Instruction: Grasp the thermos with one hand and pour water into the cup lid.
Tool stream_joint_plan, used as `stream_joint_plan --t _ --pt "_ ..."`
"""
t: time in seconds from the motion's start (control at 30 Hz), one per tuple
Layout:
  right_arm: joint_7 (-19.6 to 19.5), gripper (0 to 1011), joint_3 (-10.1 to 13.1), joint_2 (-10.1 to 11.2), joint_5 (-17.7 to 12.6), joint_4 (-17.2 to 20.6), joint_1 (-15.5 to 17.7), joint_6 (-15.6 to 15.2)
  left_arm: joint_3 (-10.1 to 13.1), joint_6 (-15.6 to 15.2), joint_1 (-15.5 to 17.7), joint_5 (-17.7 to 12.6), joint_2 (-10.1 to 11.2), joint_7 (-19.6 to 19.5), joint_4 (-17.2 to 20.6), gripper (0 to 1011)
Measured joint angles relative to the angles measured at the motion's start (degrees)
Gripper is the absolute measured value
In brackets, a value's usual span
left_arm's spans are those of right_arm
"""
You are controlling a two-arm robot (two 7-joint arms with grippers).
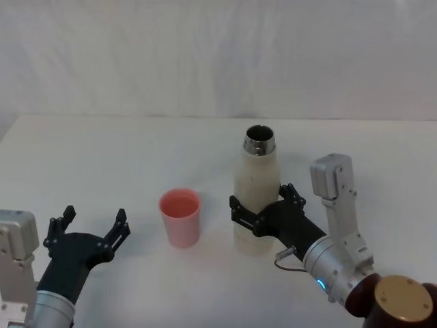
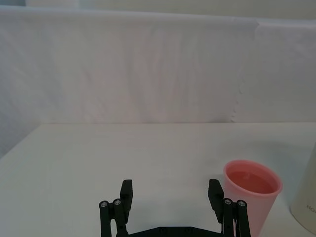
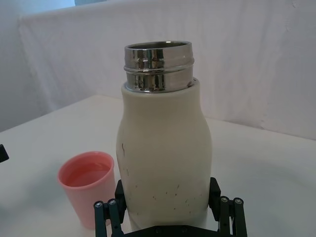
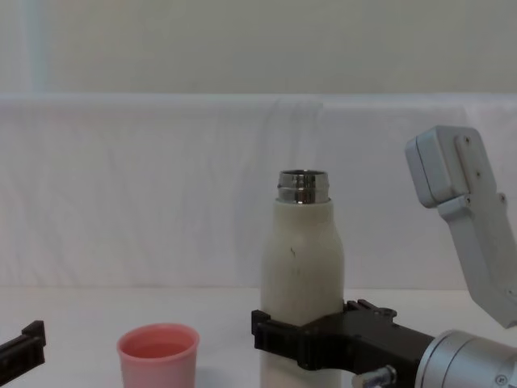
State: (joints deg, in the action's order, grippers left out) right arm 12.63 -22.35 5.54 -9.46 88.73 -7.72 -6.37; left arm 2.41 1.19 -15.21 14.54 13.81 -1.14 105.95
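The thermos (image 1: pixel 256 174) stands upright on the white table, its steel neck open; in the right wrist view the thermos (image 3: pixel 163 148) is close up. My right gripper (image 1: pixel 263 198) is open around its lower body, one finger on each side, close to its wall. Just to its left stands the pink cup lid (image 1: pixel 180 219), upright and apart from the bottle. In the chest view the right gripper (image 4: pixel 303 327) reaches in low around the thermos (image 4: pixel 303 250). My left gripper (image 1: pixel 95 217) rests open near the front left, left of the cup lid (image 2: pixel 252 197), holding nothing.
A white table (image 1: pixel 136 157) carries everything, with bare surface behind and to the left of the cup lid. A white cloth backdrop (image 4: pixel 161 186) closes off the far edge.
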Motion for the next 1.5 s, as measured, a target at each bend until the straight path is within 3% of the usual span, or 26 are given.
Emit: stream_joint_plan --t 0.53,1.5 --pt "0.0 1001 -0.3 -0.9 0.4 -2.9 -2.1 0.6 0.0 0.0 0.0 0.0 0.0 0.0 0.0 1001" --pt "0.1 953 -0.3 -0.9 0.5 -3.0 -2.1 0.7 0.0 0.0 0.0 0.0 0.0 0.0 0.0 1001"
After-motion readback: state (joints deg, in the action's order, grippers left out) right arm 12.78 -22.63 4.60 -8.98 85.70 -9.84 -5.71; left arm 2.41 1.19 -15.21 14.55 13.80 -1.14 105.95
